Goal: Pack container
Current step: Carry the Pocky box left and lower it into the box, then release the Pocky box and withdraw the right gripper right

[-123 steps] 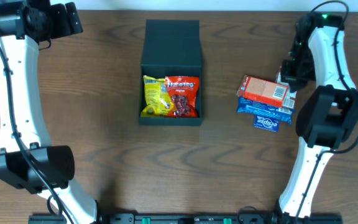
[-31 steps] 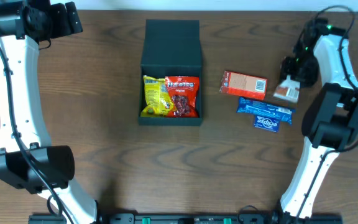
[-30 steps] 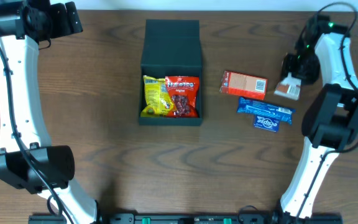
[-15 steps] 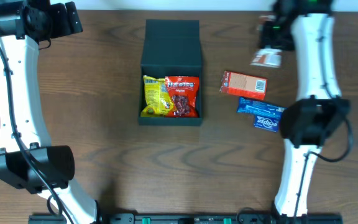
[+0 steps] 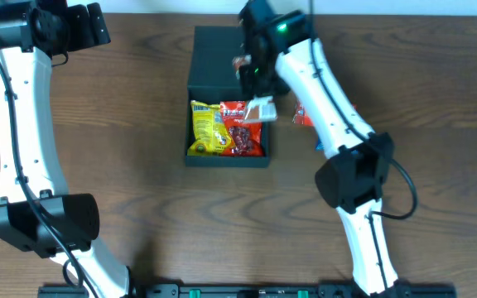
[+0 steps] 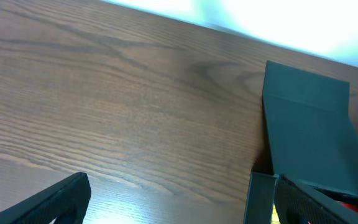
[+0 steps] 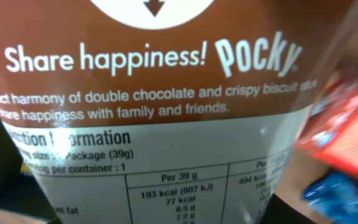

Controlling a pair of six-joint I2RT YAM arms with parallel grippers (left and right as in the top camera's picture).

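I've got the right gripper (image 5: 253,93) over the container (image 5: 222,159), jaws pinching a Pocky packet (image 5: 260,110) that hangs above the box's 3 o'clock side. The right wrist cam is filled w/ the packet's brown-and-white back panel. The container sits approx mid-table, open, w/ its lid flap (image 5: 230,50) folded back toward 12 o'clock. Inside are a yellow snack bag (image 5: 206,128) at 9 and a red snack bag (image 5: 237,134) at 3, touching. An orange-red carton (image 5: 300,114) lies at the container's 3 o'clock, mostly hidden by the arm. The left gripper (image 6: 179,186) is off at 10 o'clock, well apart, jaws spread wide.
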